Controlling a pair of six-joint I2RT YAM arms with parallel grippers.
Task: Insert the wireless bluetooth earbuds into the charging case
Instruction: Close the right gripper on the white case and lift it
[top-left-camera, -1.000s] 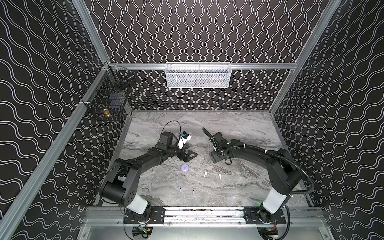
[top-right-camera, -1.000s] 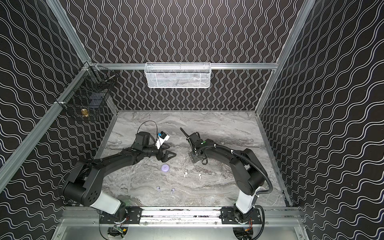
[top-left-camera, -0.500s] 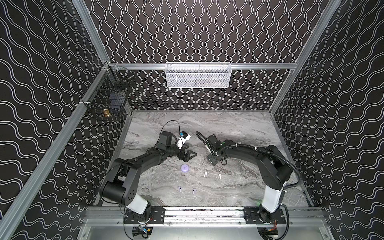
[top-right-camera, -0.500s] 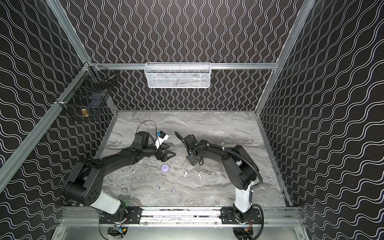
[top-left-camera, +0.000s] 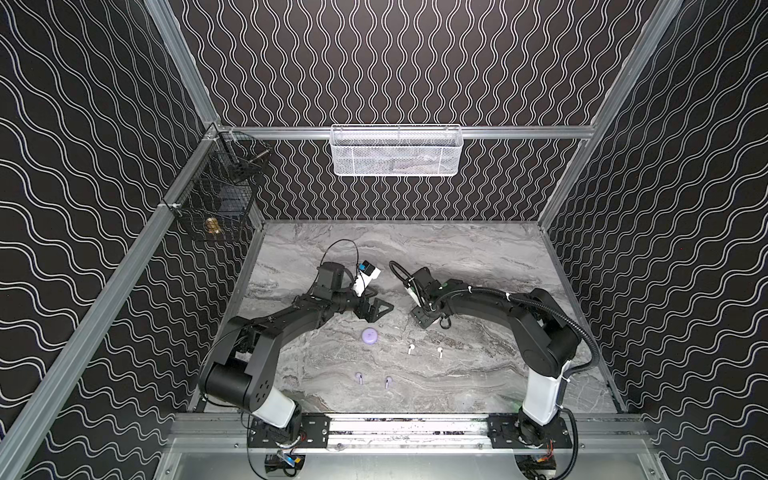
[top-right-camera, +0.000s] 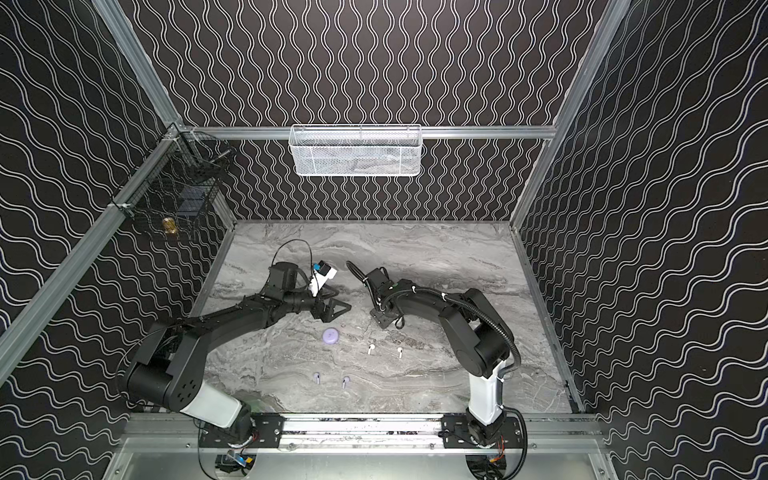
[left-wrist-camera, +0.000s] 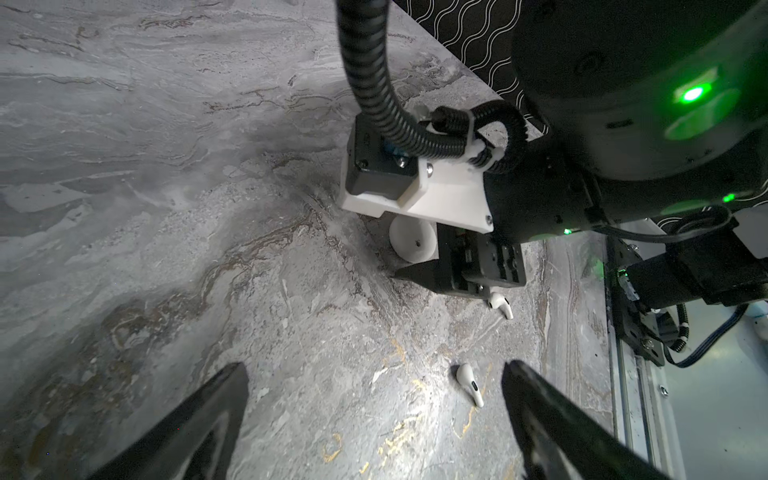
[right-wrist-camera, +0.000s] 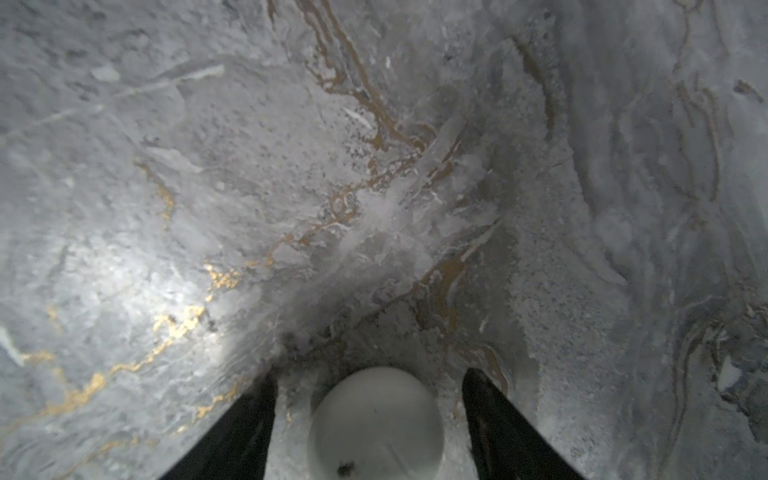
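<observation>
A round white charging case (right-wrist-camera: 376, 424) sits on the marble table between the fingers of my right gripper (right-wrist-camera: 368, 376), which is open with a gap on each side; it also shows in the left wrist view (left-wrist-camera: 413, 244). In both top views the right gripper (top-left-camera: 424, 320) (top-right-camera: 384, 320) hides it. A lavender charging case (top-left-camera: 369, 335) (top-right-camera: 331, 335) lies shut below my open, empty left gripper (top-left-camera: 377, 309) (left-wrist-camera: 374, 368). Two white earbuds (top-left-camera: 410, 349) (top-left-camera: 439, 352) and two lavender earbuds (top-left-camera: 359, 377) (top-left-camera: 388, 381) lie loose nearer the front.
A white mesh basket (top-left-camera: 395, 153) hangs on the back wall and a black wire basket (top-left-camera: 220, 199) on the left wall. A metal rail (top-left-camera: 407, 424) carrying both arm bases runs along the table's front edge. Patterned walls close three sides.
The right wrist has swung a little to the left and its jaws have narrowed around the white case. The left arm has not moved.
</observation>
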